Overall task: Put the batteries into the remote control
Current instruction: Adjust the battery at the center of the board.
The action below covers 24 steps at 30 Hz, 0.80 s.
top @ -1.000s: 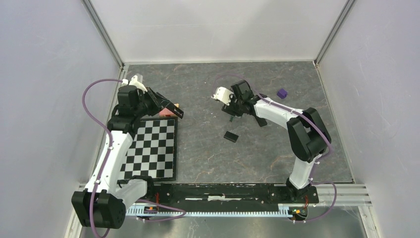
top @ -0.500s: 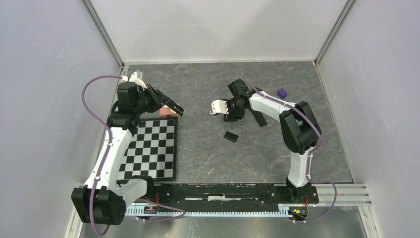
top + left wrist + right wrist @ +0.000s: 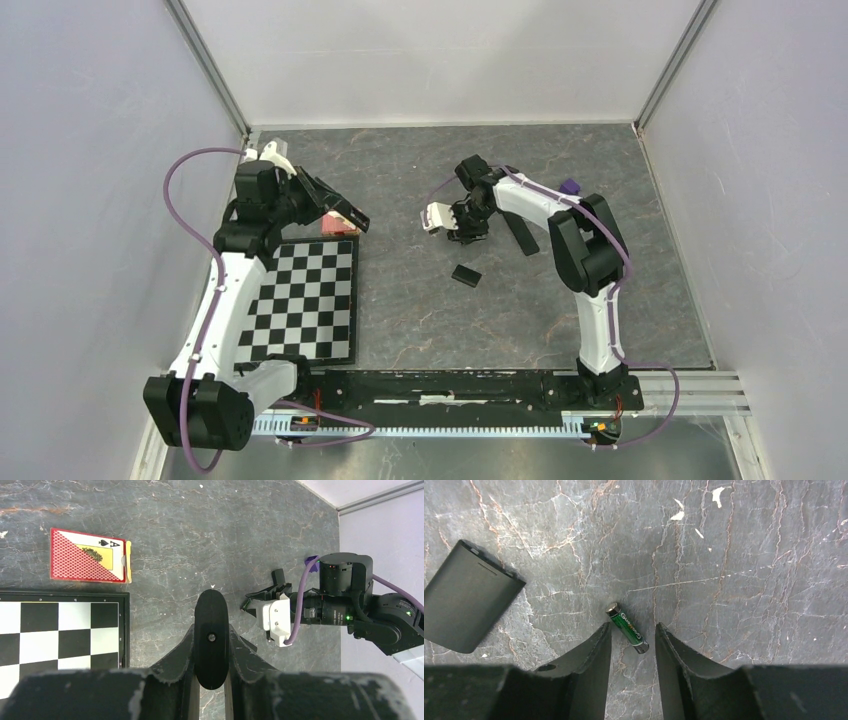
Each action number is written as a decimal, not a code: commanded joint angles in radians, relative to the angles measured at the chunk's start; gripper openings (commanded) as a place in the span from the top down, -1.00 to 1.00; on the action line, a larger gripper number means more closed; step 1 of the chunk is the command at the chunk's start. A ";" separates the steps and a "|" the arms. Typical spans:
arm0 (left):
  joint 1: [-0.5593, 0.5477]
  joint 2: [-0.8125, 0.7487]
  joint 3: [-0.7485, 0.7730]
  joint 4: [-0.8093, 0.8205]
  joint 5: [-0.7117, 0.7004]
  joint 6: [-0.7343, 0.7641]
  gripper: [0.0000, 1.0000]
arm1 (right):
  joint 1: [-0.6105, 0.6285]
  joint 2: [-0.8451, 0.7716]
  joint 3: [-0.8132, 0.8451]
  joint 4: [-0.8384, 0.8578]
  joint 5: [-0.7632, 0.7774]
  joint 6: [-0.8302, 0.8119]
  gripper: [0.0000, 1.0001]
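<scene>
battery pickup, loading barely begun
cover (image 3: 466,597) is off; right fingers (image 3: 589,665) stand open astride a green battery (image 3: 627,628) lying flat on the desk (image 3: 749,555), near that cover. left fingers (image 3: 185,655) clamp what looks like the remote control (image 3: 210,615), well left of the cover. lifting and seating remain; bare desk rings the battery, leaving room to close.

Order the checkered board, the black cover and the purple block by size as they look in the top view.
Largest: checkered board.
Then: black cover.
Smallest: purple block, partly hidden by the right arm, so less sure.
</scene>
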 commanded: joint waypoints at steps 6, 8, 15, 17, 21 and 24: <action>0.003 0.027 0.040 0.018 0.012 0.044 0.96 | -0.013 0.017 0.000 -0.066 -0.048 -0.066 0.73; 0.002 0.030 0.039 0.023 0.017 0.040 0.96 | -0.014 0.016 -0.022 -0.050 -0.026 -0.054 0.86; 0.003 0.025 0.024 0.043 0.026 0.037 0.96 | -0.015 -0.048 -0.107 0.056 -0.009 0.008 1.00; 0.003 0.021 0.010 0.085 0.086 0.041 0.96 | -0.016 -0.070 -0.106 0.065 -0.022 0.046 1.00; -0.014 -0.011 -0.054 0.233 0.236 0.036 0.96 | -0.015 -0.134 -0.134 0.081 -0.090 0.102 1.00; -0.026 -0.020 -0.091 0.268 0.254 0.021 0.96 | -0.013 -0.198 -0.209 0.136 -0.082 0.147 0.96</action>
